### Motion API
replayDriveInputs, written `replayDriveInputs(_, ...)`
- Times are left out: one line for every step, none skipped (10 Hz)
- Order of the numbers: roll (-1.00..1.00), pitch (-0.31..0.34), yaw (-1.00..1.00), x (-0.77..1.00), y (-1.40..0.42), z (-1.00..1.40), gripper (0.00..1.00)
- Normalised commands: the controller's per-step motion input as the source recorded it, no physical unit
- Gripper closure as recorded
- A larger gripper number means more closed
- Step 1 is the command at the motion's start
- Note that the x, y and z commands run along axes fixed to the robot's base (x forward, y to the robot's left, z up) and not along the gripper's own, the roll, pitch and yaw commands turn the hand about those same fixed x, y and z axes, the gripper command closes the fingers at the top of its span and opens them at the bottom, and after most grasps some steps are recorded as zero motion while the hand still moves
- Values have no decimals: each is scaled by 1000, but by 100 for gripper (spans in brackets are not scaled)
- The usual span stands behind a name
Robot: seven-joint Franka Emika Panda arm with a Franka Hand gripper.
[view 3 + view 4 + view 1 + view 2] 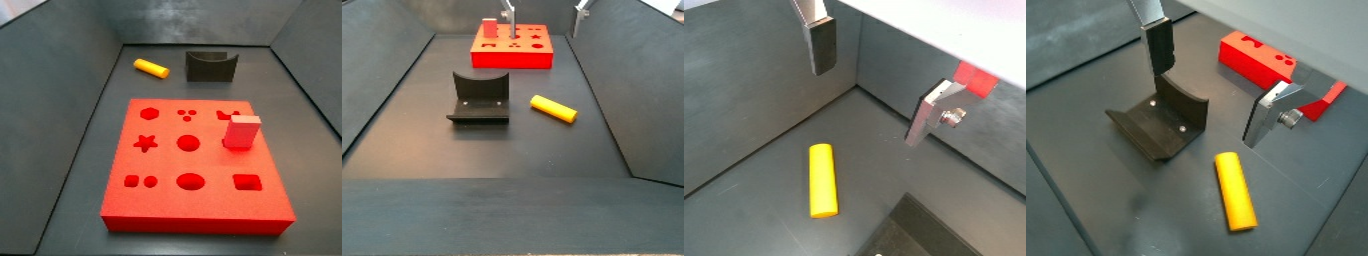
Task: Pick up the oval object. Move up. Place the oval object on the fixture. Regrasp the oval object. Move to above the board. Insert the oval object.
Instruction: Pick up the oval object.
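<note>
The oval object [151,68] is a yellow-orange peg lying flat on the dark floor, apart from the fixture [210,65]. Both wrist views show it below the fingers, untouched [823,180] [1233,190]. The gripper [1207,108] hangs open and empty well above the floor. In a side view only its fingertips [509,12] show, at the picture's top edge. The fixture [1160,125] stands near one finger and the peg [552,108] lies beside the fixture [478,97]. The red board [214,160] lies flat with its shaped holes facing up.
A pink-red cuboid block [242,131] stands upright on the board near one edge, also seen in a side view [489,27]. Sloping grey walls [80,70] close in the floor on all sides. The board's red side wall [1253,62] shows beyond the fixture.
</note>
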Motion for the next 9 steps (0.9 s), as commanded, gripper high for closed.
replayDriveInputs(-44,33,509,-103,-200,-951,0)
replayDriveInputs(0,74,643,0,-260,-929,0)
replayDriveInputs(0,114,700,0,-309,-917,0)
replayDriveInputs(4,100,689,-63,-289,-937,0)
replayDriveInputs(4,0,640,-303,-151,-1000,0)
replayDriveInputs(-9,0,523,-434,0,-991,0)
replayDriveInputs(-154,0,314,-426,0,-766,0)
replayDriveInputs(-166,0,271,-409,11,-754,0)
replayDriveInputs(-180,0,266,-351,3,-737,0)
